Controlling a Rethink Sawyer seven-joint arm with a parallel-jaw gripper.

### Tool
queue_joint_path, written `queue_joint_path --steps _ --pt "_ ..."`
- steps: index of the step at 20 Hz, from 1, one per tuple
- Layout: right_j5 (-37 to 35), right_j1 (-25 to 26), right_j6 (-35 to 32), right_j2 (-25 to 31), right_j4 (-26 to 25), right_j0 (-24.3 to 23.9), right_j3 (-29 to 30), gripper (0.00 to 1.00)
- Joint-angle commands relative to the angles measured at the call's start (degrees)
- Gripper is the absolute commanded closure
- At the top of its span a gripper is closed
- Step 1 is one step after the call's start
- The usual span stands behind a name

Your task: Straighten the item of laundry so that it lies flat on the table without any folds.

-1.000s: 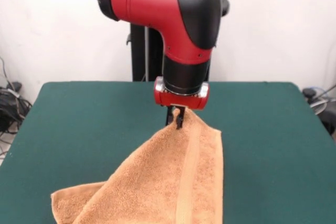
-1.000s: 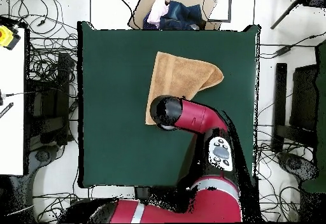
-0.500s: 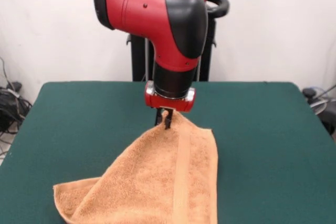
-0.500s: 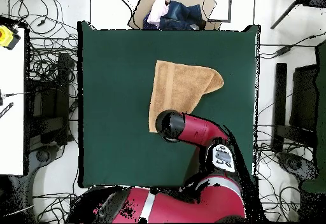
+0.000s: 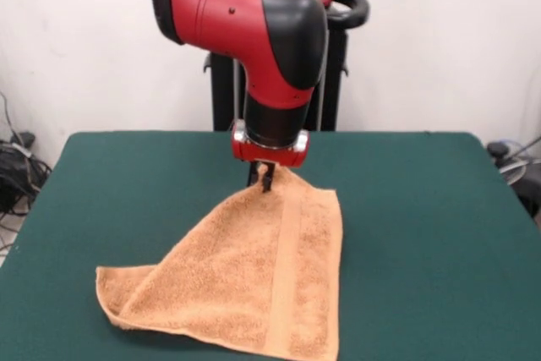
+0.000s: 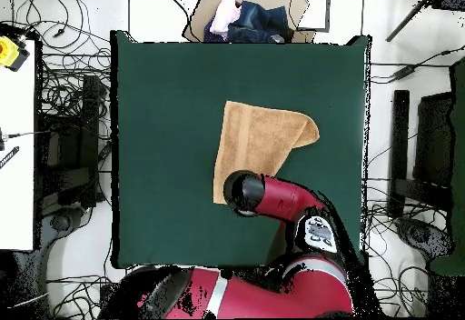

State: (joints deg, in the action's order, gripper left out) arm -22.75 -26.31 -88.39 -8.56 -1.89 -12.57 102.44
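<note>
- While pinched closed on one corner of the towel (image 5: 254, 281), the claw (image 5: 265, 179) holds that corner raised above the table (image 5: 439, 226).
- Towel body slopes down from the claw toward the near side.
- Lower portion rests on the table, near centre, partly folded.

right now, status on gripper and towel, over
Gripper shut on towel corner, lifted. Towel draped, one corner still folded. Table around it unobstructed.

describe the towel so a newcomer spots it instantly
On the large dark green felt-topped table, under the red and black arm, lies a small orange-tan terry-cloth towel. One corner is pinched and lifted by the pincer; it is the only cloth on the table.
</note>
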Motion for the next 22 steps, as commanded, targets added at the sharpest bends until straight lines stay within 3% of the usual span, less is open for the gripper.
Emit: queue_joint_path --steps 1,13,19,20,22 --pt "-5.4 -3.2 -6.8 -2.7 -3.5 0.8 7.5 1.0" --pt "-1.5 -5.6 -6.8 -5.4 -9.0 1.6 13.9 1.0" --pt "6.9 2.8 -10.0 -6.7 -11.6 2.7 10.9 1.0" --pt "8.2 3.3 -10.6 -6.8 -11.8 2.9 10.7 0.0" --pt "9.1 3.4 -9.7 -6.7 -12.9 3.0 10.5 0.0"
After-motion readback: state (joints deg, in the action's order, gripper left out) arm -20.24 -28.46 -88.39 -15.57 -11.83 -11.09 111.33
